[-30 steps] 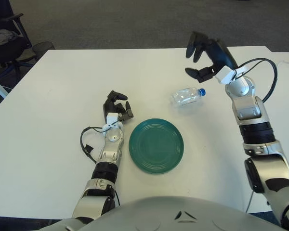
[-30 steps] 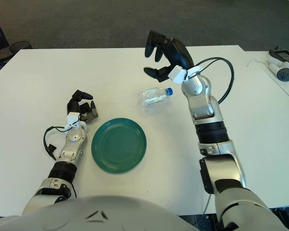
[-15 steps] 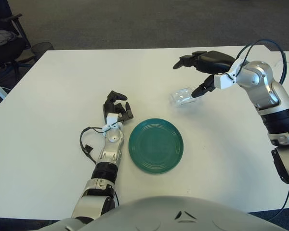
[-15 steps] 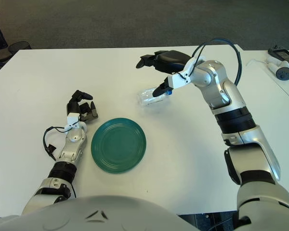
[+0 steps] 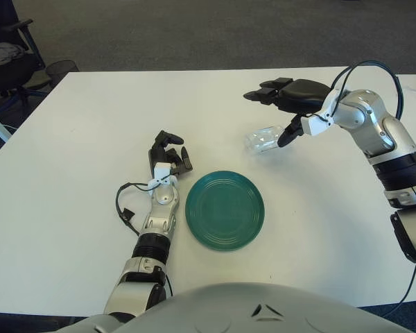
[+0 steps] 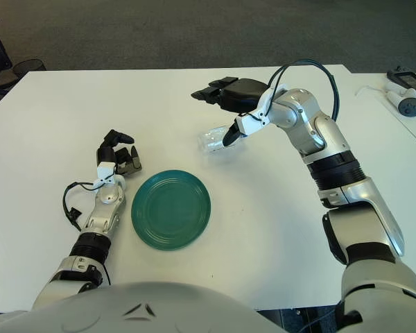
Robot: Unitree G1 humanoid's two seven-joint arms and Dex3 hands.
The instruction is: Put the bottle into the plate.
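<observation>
— Has the right hand point(image 5: 281, 111) got hold of anything?
— No, its fingers are spread over the bottle point(image 5: 262, 139), which lies on the bench point(image 5: 76, 139) behind the plate point(image 5: 224, 210).
— Left hand point(image 5: 168, 156)?
— Curled, empty, left of the plate.

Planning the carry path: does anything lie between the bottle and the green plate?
Nothing visible does. The bottle lies on its side on bare white table, with the plate nearer the robot. The right hand hovers over the bottle, fingers open. The left hand shows left of the plate.
</observation>
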